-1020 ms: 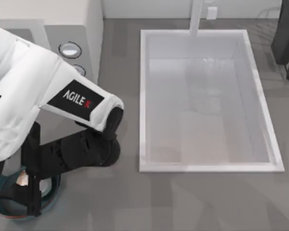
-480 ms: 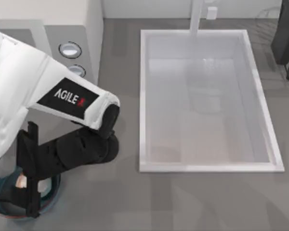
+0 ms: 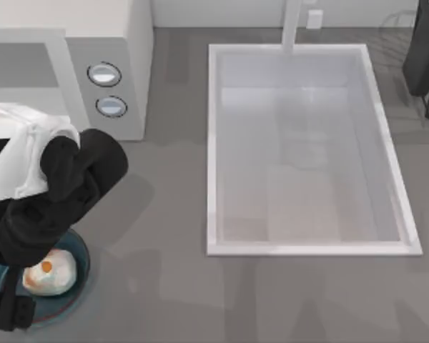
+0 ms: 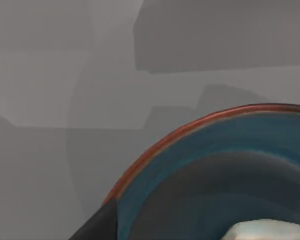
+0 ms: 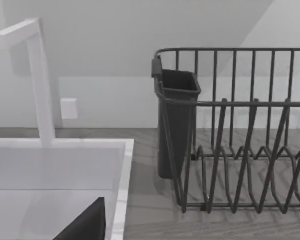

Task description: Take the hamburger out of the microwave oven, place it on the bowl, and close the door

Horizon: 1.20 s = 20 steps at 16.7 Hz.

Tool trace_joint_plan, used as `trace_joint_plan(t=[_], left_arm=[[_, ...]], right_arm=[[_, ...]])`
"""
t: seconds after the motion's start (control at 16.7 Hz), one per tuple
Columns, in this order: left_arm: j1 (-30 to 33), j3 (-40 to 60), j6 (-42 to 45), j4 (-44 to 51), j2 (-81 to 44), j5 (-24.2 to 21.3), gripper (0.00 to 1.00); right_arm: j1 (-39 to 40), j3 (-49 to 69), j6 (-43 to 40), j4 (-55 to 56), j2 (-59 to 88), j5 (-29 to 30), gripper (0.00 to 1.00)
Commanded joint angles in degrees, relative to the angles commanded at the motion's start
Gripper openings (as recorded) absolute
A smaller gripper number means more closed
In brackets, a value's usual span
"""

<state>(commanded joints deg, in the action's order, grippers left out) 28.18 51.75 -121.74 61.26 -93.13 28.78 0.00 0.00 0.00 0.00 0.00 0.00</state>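
Hamburger (image 3: 48, 273) in the bowl (image 3: 77, 251): pale cream bun, orange spot on top, at the table's near left.
You see my left arm's black wrist covering the bowl's left part; whether the left gripper (image 3: 11, 311) is apart or together, you cannot tell.

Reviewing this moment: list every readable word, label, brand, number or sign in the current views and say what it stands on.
No readable text in the current views.
Microwave oven: its two round knobs carry no legible markings.
Left arm, above the bowl holding the hamburger: no lettering on the part facing the top camera.
Sink and dish rack: plain, no labels.
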Motion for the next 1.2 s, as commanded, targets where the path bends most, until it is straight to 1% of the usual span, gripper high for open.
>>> trace_joint_plan(t=[0.18,0.42,0.6,0.72,0.84,0.96,1.08,1.2], left_arm=[[-3.5,-9.2,22.0,-12.0,18.9,-6.8,1.00],[-9.3,-21.8,54.4,-27.7,43.9,-14.9,1.00],[-14.3,-31.0,76.9,-38.6,61.4,-20.1,1.00],[-17.7,-36.7,90.0,-45.1,71.8,-22.9,1.00],[-20.9,-41.7,101.2,-50.6,80.2,-25.1,1.00],[-23.8,-45.8,110.0,-55.2,86.6,-26.8,1.00],[-26.1,-49.0,116.4,-58.5,90.6,-27.9,1.00],[-27.6,-51.0,120.3,-60.5,92.6,-28.6,1.00]], right_arm=[[0.0,0.0,0.0,0.0,0.0,0.0,1.00],[0.0,0.0,0.0,0.0,0.0,0.0,1.00],[0.0,0.0,0.0,0.0,0.0,0.0,1.00],[0.0,0.0,0.0,0.0,0.0,0.0,1.00],[0.0,0.0,0.0,0.0,0.0,0.0,1.00],[0.0,0.0,0.0,0.0,0.0,0.0,1.00],[0.0,0.0,0.0,0.0,0.0,0.0,1.00],[0.0,0.0,0.0,0.0,0.0,0.0,1.00]])
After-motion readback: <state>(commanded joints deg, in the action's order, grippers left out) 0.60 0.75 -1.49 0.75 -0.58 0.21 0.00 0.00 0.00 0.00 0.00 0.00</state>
